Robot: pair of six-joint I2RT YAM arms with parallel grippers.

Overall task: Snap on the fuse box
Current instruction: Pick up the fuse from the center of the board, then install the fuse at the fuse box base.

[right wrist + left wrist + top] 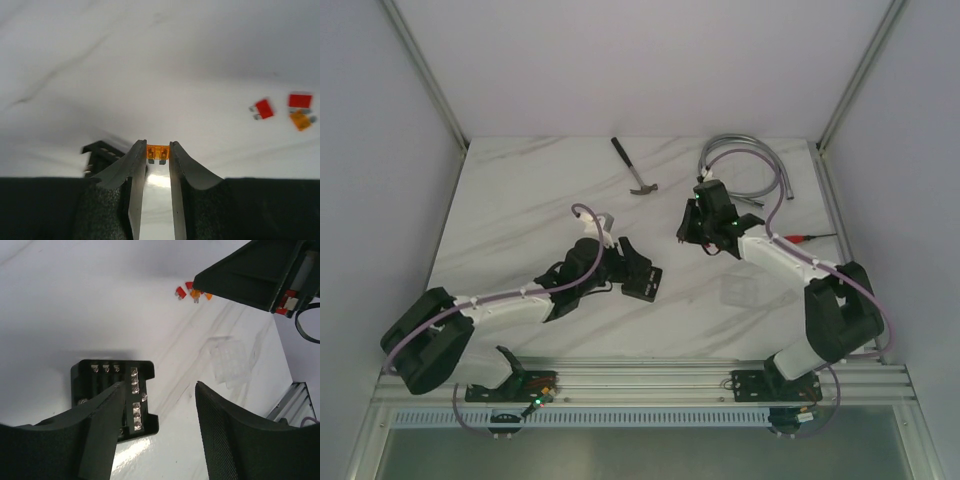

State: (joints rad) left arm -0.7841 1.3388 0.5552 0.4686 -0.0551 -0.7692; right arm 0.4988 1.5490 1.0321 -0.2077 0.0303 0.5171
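The left gripper [160, 387] stands released, its jaws spread wide over the white marble-patterned table [75, 300]. The fuse box [112, 390], a small black square plastic box with rows of silver metal contacts showing in its slots, lies flat on the table right under this gripper. One finger [102, 440] overlaps the middle of the box and hides part of it, while the other finger [240, 440] hangs off to the side, past the box's edge and apart from it. I cannot tell whether the overlapping finger touches the box. Ahead of the open jaws and to one side lies a faint clear square plastic cover [232, 357], and farther ahead a small cluster of loose red and orange fuses [192, 292] rests on the table. The right gripper [157, 150] is clenched on a small orange blade fuse [157, 152], pinched between its fingertips with the two metal prongs pointing down toward the table. A corner of the black box shows just beside one of this gripper's fingers. Beyond both grippers, toward the far edge, lie a dark-handled hammer [635, 166] and a coiled silver metal hose [745, 160], and a red-handled screwdriver [808, 237] sits beside the right arm.
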